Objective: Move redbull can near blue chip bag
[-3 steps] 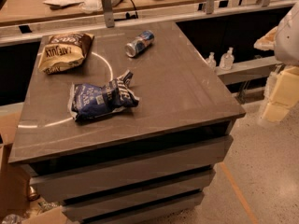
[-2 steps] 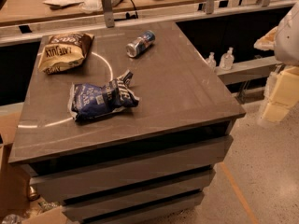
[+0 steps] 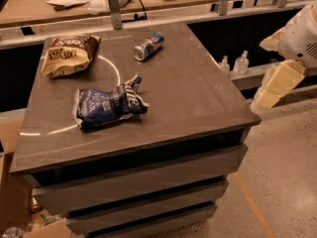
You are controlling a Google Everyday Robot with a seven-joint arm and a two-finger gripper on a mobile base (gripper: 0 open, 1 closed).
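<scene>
The redbull can (image 3: 148, 46) lies on its side at the far middle of the grey table (image 3: 198, 98), silver top toward the front left. The blue chip bag (image 3: 109, 104) lies crumpled on the table's left half, nearer the front, about a bag's length from the can. My gripper (image 3: 275, 86) hangs off the table's right side with its cream parts, below the white arm (image 3: 302, 33). It is well apart from both the can and the bag and holds nothing that I can see.
A brown-and-tan chip bag (image 3: 67, 56) lies at the table's far left corner. A wooden bench (image 3: 59, 4) with papers and clutter runs behind the table. Two small bottles (image 3: 234, 63) stand on a ledge at the right. Cardboard boxes (image 3: 12, 197) sit on the floor at the left.
</scene>
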